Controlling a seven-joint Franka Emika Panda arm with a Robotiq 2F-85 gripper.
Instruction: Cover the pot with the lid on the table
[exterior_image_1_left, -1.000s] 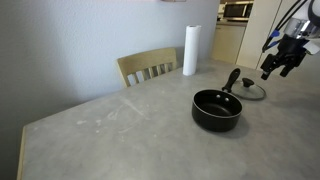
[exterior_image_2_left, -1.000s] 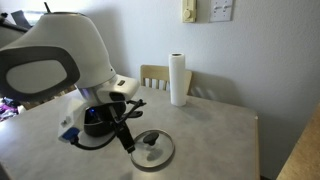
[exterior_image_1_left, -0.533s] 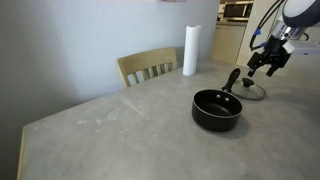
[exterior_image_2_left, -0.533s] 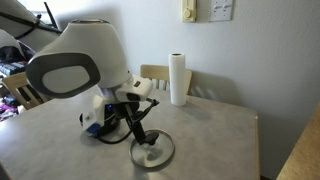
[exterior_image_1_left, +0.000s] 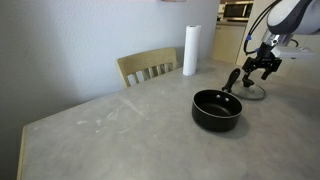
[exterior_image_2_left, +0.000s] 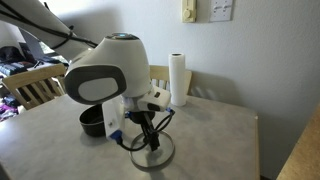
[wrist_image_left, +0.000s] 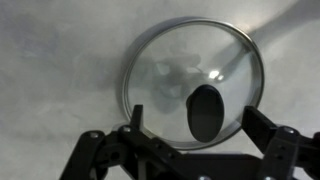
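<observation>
The black pot (exterior_image_1_left: 216, 108) sits on the pale grey table (exterior_image_1_left: 120, 130), its long handle (exterior_image_1_left: 232, 78) pointing back toward the lid. It shows partly behind the arm in an exterior view (exterior_image_2_left: 95, 121). The clear glass lid (exterior_image_1_left: 252, 89) lies flat on the table beyond the pot, also seen in an exterior view (exterior_image_2_left: 155, 152). In the wrist view the lid (wrist_image_left: 170, 60) fills the middle with its dark knob (wrist_image_left: 206, 110) between my fingers. My gripper (exterior_image_1_left: 260, 68) (exterior_image_2_left: 148, 133) (wrist_image_left: 196, 122) is open and hangs just above the lid.
A white paper towel roll (exterior_image_1_left: 190, 50) (exterior_image_2_left: 178, 79) stands at the table's far edge. A light wooden chair (exterior_image_1_left: 148, 68) (exterior_image_2_left: 155, 75) sits behind the table. The table's edge runs close to the lid in an exterior view (exterior_image_2_left: 200, 172).
My gripper has moved from beside the lid to over it and come down toward its knob. The pot and the lid have not moved.
</observation>
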